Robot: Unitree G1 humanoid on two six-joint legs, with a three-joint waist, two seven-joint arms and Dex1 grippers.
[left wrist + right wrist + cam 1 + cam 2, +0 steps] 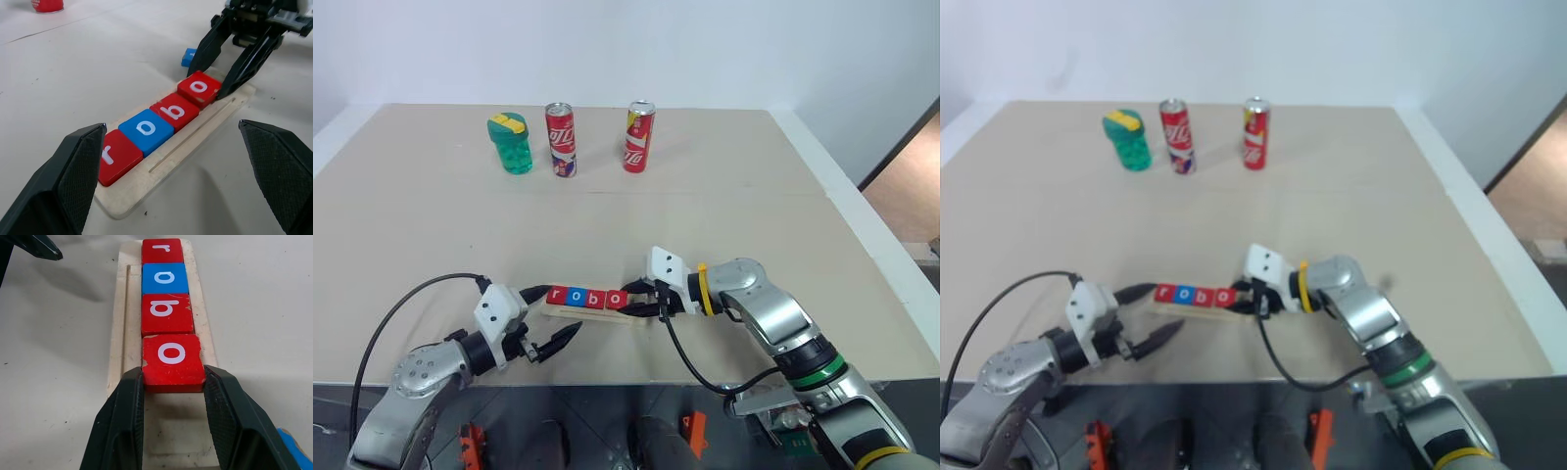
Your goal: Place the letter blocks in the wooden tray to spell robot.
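The wooden tray (594, 313) lies near the table's front edge. On it sit letter blocks in a row: red r (162, 250), blue o (165, 278), red b (167, 312) and a second red o (172, 359). My right gripper (173, 377) is shut on that last red o (198, 88), one finger on each side, at the tray's right end. A blue block (188, 57) lies on the table just behind the right gripper, its letter hidden. My left gripper (563, 309) stands open at the tray's left end, its fingers apart from the tray and blocks.
At the back of the table stand two red cans (560, 140) (638, 136) and a green lidded cup (510, 143). The table's front edge runs just below the tray. A black cable loops from each wrist.
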